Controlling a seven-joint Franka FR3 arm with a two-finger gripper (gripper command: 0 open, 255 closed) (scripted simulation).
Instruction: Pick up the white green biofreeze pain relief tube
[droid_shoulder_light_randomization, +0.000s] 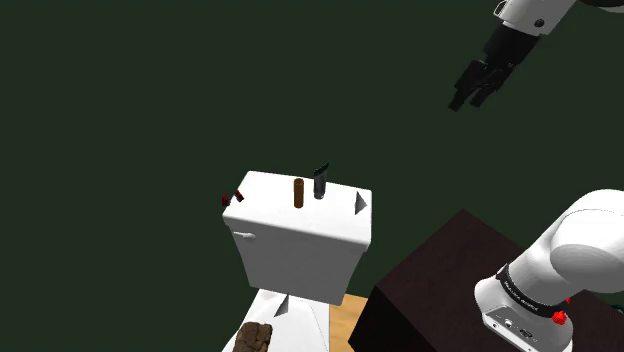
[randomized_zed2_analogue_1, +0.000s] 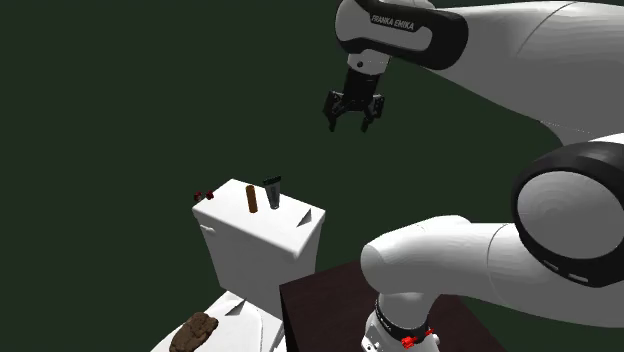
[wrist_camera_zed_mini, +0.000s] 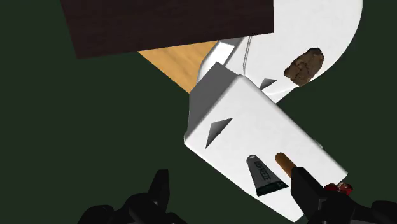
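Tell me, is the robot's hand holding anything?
Nothing is held. The gripper is open in the air, well above the tube on the white tank.

White arm (randomized_zed2_analogue_1: 520, 45), black end effector (randomized_zed2_analogue_1: 350, 124) (red buttons (droid_shoulder_light_randomization: 559, 318))

- Arm (randomized_zed2_analogue_1: 470, 270): white with dark joints, rising from its base and arching overhead.
- Wrist (randomized_zed2_analogue_1: 400, 35): raised high and angled down.
- Jaws: all black, standing apart and clasping nothing, held in mid-air.
- Fingers (wrist_camera_zed_mini: 160, 186): in the wrist view the two tips are well apart, with an unobstructed gap between them.
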